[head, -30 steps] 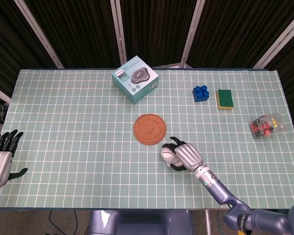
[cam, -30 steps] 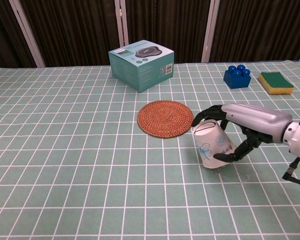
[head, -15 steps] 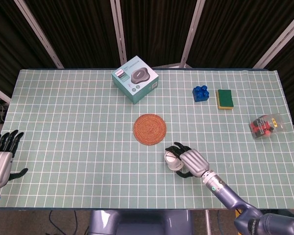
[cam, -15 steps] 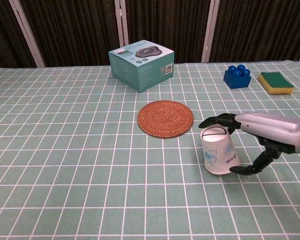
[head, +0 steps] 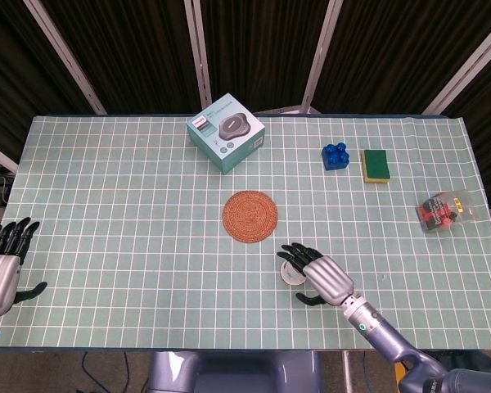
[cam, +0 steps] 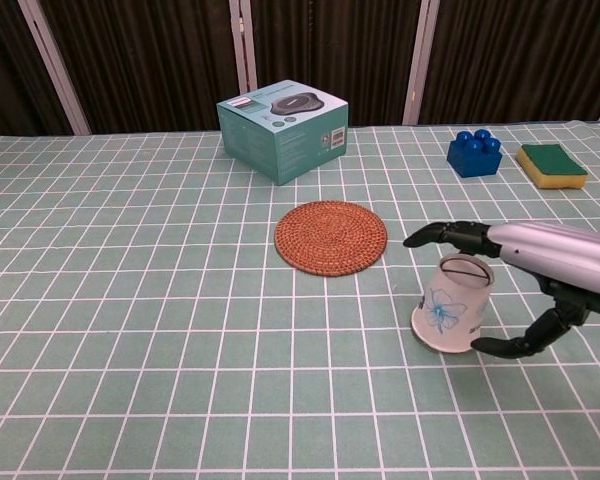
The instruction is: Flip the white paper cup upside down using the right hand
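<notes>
- Two hands are on record. Our right hand (cam: 540, 262) reaches in from the right of the surface (cam: 130, 300); its fingers (cam: 450, 234) are spread wide and grip nothing.
- We find the white paper cup (cam: 452, 317) upside down, wide rim on the surface and narrow base on top, leaning a little to the right in the chest view.
- Our right hand's upper fingers extend just above and behind the cup's base, and the thumb lies low beside the rim on the right. We cannot tell from either view whether any of them touches the cup.
- From the head view the cup (head: 291, 269) sits near the front edge, just in front and to the right of the round woven coaster (head: 250, 216), apart from it.
- Our left hand (head: 2, 270) is raised at the far left front corner, fingers apart, holding nothing, well apart from the cup.
- We also note a teal box (head: 225, 132) at the back, a blue toy block (head: 335, 155) beside a yellow-and-green sponge (head: 376, 166), and a clear packet with red and black contents (head: 445, 210) at the right edge.
</notes>
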Robot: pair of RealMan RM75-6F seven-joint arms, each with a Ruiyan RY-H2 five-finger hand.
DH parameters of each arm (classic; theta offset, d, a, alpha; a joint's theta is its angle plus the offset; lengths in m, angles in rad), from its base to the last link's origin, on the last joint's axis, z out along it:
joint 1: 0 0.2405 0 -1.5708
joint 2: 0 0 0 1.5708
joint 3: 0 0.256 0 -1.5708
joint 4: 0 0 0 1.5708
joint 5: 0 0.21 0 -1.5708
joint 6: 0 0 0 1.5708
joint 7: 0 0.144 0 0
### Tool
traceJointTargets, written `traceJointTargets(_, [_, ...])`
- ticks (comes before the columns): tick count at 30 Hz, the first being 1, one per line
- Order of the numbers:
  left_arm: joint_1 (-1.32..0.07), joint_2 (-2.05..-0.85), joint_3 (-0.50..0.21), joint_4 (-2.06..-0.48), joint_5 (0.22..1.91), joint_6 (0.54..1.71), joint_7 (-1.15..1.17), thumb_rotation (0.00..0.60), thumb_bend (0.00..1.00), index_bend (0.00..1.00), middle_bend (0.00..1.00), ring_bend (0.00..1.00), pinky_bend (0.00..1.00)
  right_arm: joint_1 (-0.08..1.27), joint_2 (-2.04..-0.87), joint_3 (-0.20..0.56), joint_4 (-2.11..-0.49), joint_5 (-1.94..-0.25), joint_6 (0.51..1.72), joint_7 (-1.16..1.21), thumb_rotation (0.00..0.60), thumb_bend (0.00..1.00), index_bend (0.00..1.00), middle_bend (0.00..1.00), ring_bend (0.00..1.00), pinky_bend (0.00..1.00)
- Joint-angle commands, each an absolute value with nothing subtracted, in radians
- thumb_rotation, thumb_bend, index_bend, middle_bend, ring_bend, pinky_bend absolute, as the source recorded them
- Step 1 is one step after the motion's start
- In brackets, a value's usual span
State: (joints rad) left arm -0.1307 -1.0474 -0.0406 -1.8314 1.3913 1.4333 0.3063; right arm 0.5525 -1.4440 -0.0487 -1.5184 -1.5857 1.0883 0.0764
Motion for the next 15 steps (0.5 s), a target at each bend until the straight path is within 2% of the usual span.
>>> traceJointTargets(1, [-0.128,-1.044,-0.038,-1.836,1.401,1.439,0.303,0.600,0.00,0.00,0.00,0.00,0.00,0.537,-1.418,-0.049,-1.545,-1.607,1.126,0.062,0.600,0.21,0.07,0.01,0.00,0.16])
traceJointTargets(7, [-0.119,-1.034,-0.032,-1.846,1.427,1.456,0.290,0.600,0.00,0.00,0.00,0.00,0.00,0.494,-1.343,-0.060,-1.600,-1.651,1.220,0.058,0.600,0.20,0.07,0.01,0.00,0.15])
traceJointTargets(11, [-0.111,-1.027,-0.027,-1.852,1.451,1.473,0.279,0.600,0.00,0.00,0.00,0.00,0.00,0.445,-1.274,-0.070,-1.627,-1.698,1.328,0.066,0.600,0.20,0.07,0.01,0.00,0.13])
traceJointTargets(15, [-0.103,-1.025,-0.026,-1.852,1.472,1.493,0.273,0.600,0.00,0.00,0.00,0.00,0.00,0.390,-1.220,-0.069,-1.625,-1.734,1.446,0.076,0.600,0.17,0.05,0.00,0.00,0.06])
